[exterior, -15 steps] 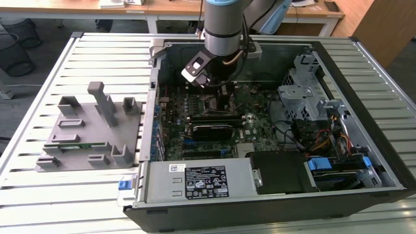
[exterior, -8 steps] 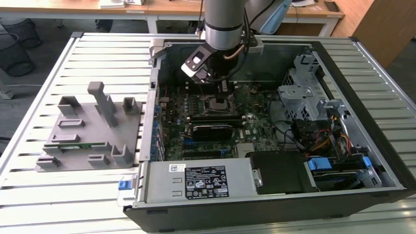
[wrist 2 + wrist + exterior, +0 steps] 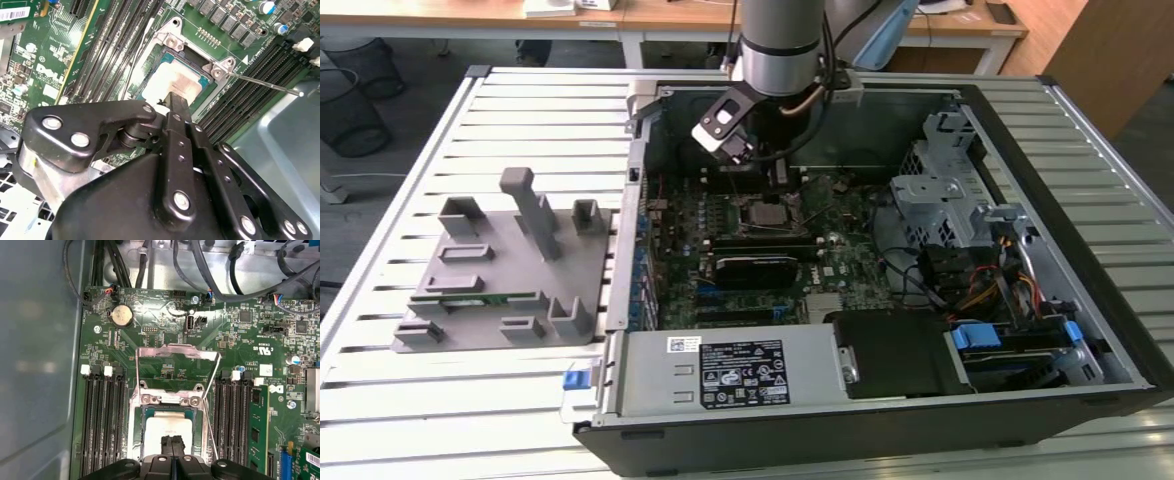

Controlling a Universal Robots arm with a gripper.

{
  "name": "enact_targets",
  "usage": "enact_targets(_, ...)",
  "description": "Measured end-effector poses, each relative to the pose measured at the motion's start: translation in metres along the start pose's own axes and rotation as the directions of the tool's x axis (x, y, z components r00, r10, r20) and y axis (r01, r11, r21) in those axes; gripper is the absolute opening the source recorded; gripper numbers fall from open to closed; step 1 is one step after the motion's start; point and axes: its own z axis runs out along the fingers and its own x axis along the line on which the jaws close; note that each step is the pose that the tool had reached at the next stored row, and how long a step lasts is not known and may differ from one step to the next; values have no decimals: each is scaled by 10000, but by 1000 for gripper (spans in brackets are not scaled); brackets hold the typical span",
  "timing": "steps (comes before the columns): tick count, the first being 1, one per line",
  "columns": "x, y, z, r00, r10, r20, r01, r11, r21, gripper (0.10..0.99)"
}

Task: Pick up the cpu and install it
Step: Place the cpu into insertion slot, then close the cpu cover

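first wrist view, end effector [image 3: 172,441] pointing straight down, closed empty, over cpu [image 3: 167,427]

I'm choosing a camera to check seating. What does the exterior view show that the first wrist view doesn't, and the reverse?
Exterior view: the grey parts fixture beside the computer case, and the power supply. First wrist view: the cpu lying in its socket, the opened socket frame and a coin battery. Both: the motherboard and the gripper, shut over the socket.
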Motion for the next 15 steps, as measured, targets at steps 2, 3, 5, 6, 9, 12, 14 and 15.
enact_targets(2, 0, 1, -21, 10000, 0, -1, 0, 10000, 2, 106)
enact_targets(3, -1, 2, -30, 10000, 0, -1, 0, 10000, 2, 106)
enact_targets(5, -1, 2, -46, 10000, 0, 0, 0, 10000, 3, 106)
enact_targets(6, -1, 3, -52, 10000, 0, 0, 0, 10000, 3, 106)
enact_targets(9, -1, 4, -70, 10000, 1, 0, -1, 10000, 4, 106)
enact_targets(12, -2, 5, -91, 10000, 2, 0, -2, 10000, 5, 106)
enact_targets(14, -2, 6, -116, 10000, 1, 0, -1, 10000, 6, 106)
enact_targets(15, -2, 7, -130, 10000, 2, 0, -2, 10000, 6, 106)
